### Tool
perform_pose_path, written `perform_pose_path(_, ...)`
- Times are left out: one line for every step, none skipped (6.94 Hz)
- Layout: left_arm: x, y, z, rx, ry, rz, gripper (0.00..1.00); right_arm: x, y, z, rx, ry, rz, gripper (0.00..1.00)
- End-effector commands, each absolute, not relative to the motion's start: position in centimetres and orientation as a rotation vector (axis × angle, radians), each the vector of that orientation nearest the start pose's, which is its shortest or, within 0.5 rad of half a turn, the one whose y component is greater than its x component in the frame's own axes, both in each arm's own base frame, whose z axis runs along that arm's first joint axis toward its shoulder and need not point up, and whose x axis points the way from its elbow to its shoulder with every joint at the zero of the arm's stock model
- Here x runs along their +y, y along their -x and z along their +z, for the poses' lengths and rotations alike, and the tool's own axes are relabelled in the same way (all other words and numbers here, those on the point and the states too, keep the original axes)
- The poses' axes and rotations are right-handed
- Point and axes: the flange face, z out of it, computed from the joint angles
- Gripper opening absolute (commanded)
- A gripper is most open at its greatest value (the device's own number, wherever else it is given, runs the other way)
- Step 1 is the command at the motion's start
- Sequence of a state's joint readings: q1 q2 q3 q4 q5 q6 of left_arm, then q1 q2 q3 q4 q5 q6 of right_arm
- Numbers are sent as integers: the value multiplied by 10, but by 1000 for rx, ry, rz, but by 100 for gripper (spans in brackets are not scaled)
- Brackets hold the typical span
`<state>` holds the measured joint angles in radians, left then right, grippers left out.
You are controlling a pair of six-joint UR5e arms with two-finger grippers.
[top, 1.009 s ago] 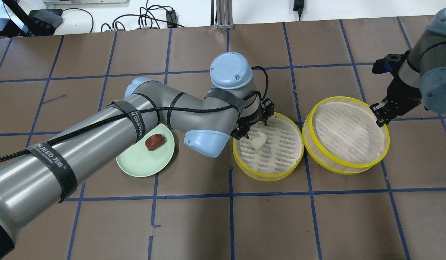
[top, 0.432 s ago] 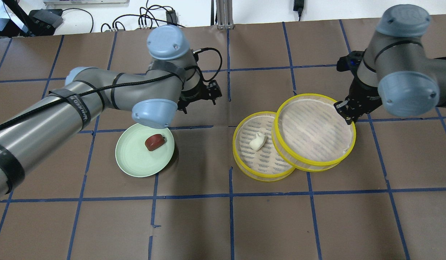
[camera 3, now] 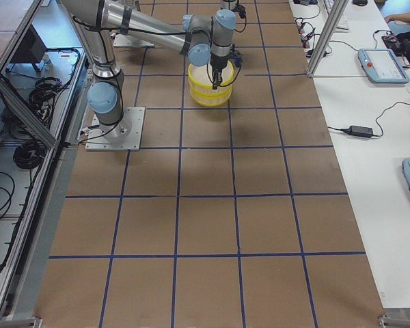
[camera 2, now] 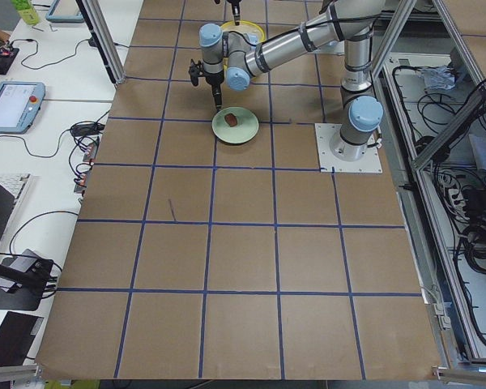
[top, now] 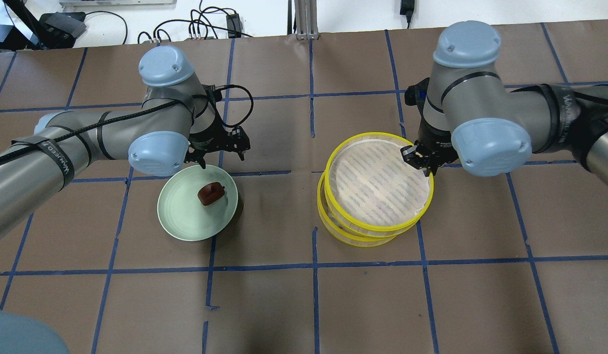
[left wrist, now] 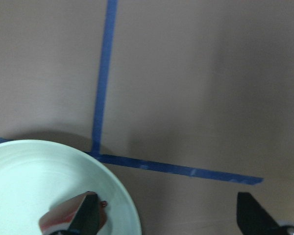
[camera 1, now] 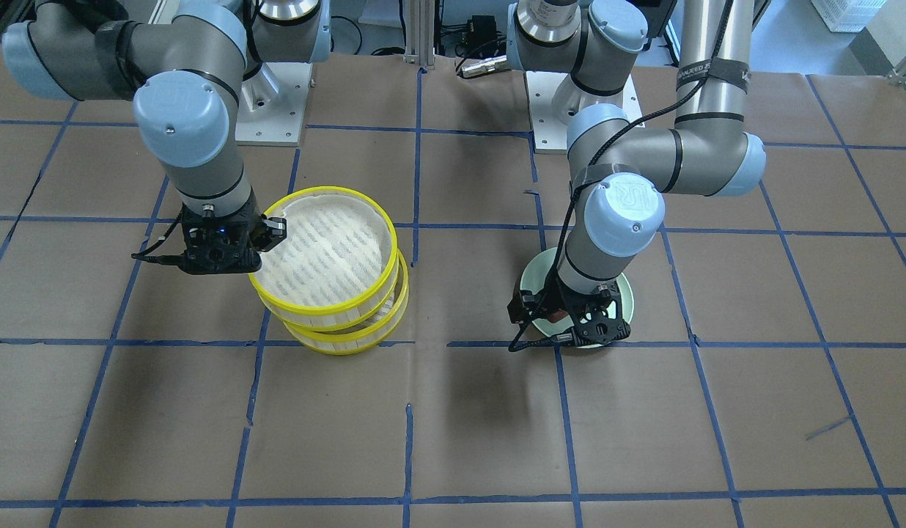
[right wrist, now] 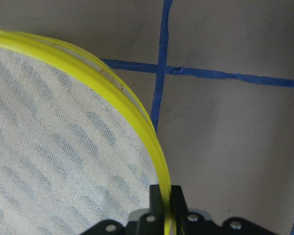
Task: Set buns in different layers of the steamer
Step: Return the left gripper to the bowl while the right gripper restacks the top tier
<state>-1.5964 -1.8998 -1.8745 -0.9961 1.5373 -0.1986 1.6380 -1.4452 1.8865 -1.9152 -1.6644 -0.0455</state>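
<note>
My right gripper [top: 418, 158] is shut on the yellow rim of the upper steamer tray [top: 373, 182], as the right wrist view [right wrist: 165, 200] shows. That tray is over the lower steamer tray [top: 343, 235], slightly offset from it. I cannot tell whether it rests on it. Both trays also show in the front-facing view, the upper [camera 1: 328, 249] over the lower [camera 1: 350, 339]. The white bun is hidden under the upper tray. The reddish-brown bun [top: 211, 193] lies on the pale green dish [top: 183, 221]. My left gripper [top: 223, 156] is open and empty above the dish's far edge, with the bun [left wrist: 63, 220] beside one finger.
Brown paper with blue tape lines covers the table. Cables and a metal post lie beyond the table's far edge [top: 304, 29]. The left arm's elbow hangs over the dish's left side [top: 154, 152].
My left gripper has left the white bun in the first tray and moved left to the green dish. My right gripper has carried the second tray left over the first, covering the white bun.
</note>
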Motion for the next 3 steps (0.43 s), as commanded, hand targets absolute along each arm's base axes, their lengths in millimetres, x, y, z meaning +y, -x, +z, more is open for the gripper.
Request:
perform_pose_path(-529,132,206,3100,251,171,100,-487,-171,300,3232,224,164,7)
perform_pose_path(-528,129,204,3090,223,177,100,-491,-171,302,3240,238,121,7)
perform_pose_path(-518,130,194,3090,232,215,100,-492,-171,302,3237,235,110,8)
